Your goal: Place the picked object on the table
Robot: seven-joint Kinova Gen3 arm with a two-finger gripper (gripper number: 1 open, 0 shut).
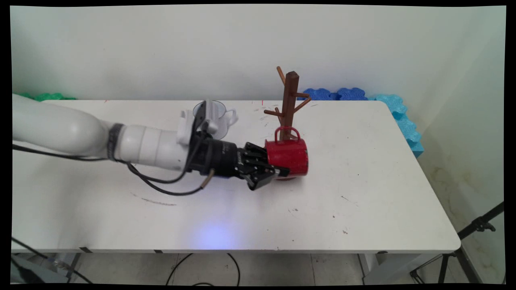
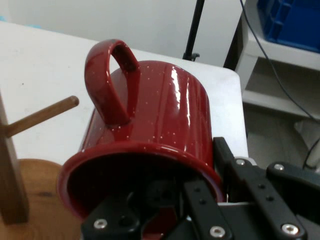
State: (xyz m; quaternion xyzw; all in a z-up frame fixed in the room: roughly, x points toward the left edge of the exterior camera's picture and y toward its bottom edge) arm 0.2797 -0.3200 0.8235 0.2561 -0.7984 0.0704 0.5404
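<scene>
A red speckled mug lies on its side in the air, handle up, mouth toward the hand. My gripper is shut on the mug's rim, one finger inside the mouth and one outside the wall. Right behind the mug stands a brown wooden mug tree with several pegs; in the hand view one peg points toward the mug's handle and the tree's round base lies below left. The handle sits just beside the tree's post.
A white mug with a handle stands behind the arm's wrist, partly hidden. Blue and green foam pieces line the table's far and right edges. A black tripod stands off the table's right corner.
</scene>
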